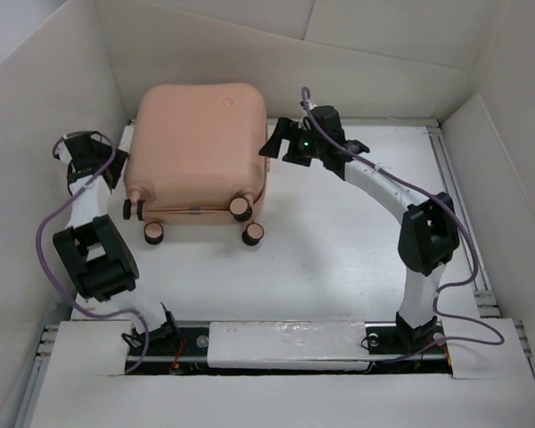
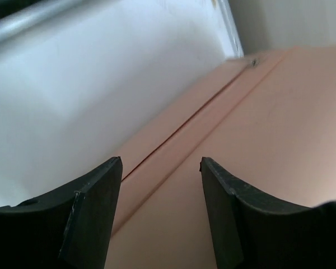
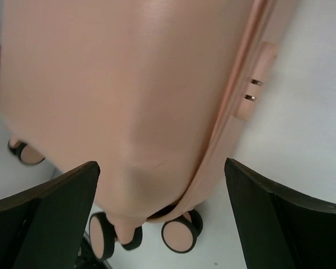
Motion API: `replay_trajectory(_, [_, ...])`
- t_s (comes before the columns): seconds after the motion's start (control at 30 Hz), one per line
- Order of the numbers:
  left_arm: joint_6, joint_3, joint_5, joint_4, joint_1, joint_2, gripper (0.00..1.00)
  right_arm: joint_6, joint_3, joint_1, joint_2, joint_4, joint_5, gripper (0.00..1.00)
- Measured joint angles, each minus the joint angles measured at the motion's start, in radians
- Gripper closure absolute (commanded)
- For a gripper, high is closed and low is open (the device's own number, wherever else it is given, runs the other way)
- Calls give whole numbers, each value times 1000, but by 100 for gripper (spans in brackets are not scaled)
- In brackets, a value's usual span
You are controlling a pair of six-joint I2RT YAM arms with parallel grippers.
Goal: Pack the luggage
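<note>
Surface: white, walled in.
Luggage: peach, closed, lying flat, far left of centre.
Left claw: fingers apart, empty, over the luggage's left seam.
Right claw: spread wide, empty, beside its right edge.
Wheels: four, facing the arm bases.

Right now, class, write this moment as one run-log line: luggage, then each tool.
luggage: shut, flat on table | left tool: open, at its left side | right tool: open, at its right side, empty
</note>
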State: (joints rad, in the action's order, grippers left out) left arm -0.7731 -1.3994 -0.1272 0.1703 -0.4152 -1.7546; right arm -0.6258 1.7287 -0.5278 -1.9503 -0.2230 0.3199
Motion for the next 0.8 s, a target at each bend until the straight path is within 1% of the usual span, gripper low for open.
replay_trajectory(0.07, [-7, 164, -7, -69, 24, 119, 46, -7, -85, 37, 56, 1, -37, 0])
replay_trajectory(0.1, [-8, 227, -14, -85, 43, 175, 46, -10, -127, 61, 90, -6, -58, 2])
replay_trajectory(0.13, [-4, 297, -27, -103, 68, 236, 46, -13, -160, 89, 121, -11, -77, 7])
replay_trajectory(0.17, [1, 363, -38, -115, 96, 294, 48, -17, -183, 119, 148, -14, -103, 27])
replay_trajectory(0.2, [10, 421, -61, -110, 123, 345, 48, -17, -196, 147, 169, -18, -128, 37])
replay_trajectory(0.23, [20, 475, -92, -99, 151, 385, 48, -28, -203, 182, 185, -24, -153, 43])
replay_trajectory(0.27, [31, 525, -126, -82, 179, 416, 48, -34, -200, 219, 194, -32, -174, 53])
replay_trajectory(0.3, [26, 564, -170, -84, 201, 439, 48, -37, -187, 251, 190, -42, -190, 56])
replay_trajectory(0.33, [33, 591, -217, -81, 224, 463, 50, -40, -163, 283, 174, -58, -206, 56])
replay_trajectory(0.4, [59, 626, -261, -56, 273, 493, 50, -35, -99, 329, 117, -92, -240, 56])
replay_trajectory(0.43, [69, 644, -276, -39, 303, 496, 51, -31, -60, 339, 79, -117, -252, 54])
replay_trajectory(0.47, [74, 658, -284, -24, 336, 496, 51, -26, -16, 343, 34, -138, -265, 52])
replay_trajectory(0.5, [79, 669, -288, -10, 370, 494, 52, -21, 18, 343, -8, -153, -274, 42])
replay_trajectory(0.57, [80, 686, -266, 14, 472, 493, 52, -6, 49, 336, -72, -179, -279, 33])
replay_trajectory(0.6, [77, 689, -253, 25, 530, 490, 52, -2, 50, 335, -94, -183, -288, 31])
replay_trajectory(0.63, [81, 689, -232, 68, 623, 479, 52, 1, 58, 340, -112, -185, -287, 30])
replay_trajectory(0.67, [76, 691, -235, 78, 644, 476, 52, 6, 71, 352, -126, -186, -282, 28])
replay_trajectory(0.73, [64, 685, -240, 109, 764, 438, 53, 21, 90, 373, -137, -201, -271, 27])
replay_trajectory(0.77, [49, 673, -235, 128, 809, 419, 53, 31, 96, 380, -137, -207, -272, 27])
replay_trajectory(0.8, [47, 652, -232, 151, 832, 412, 53, 41, 98, 386, -129, -208, -275, 25])
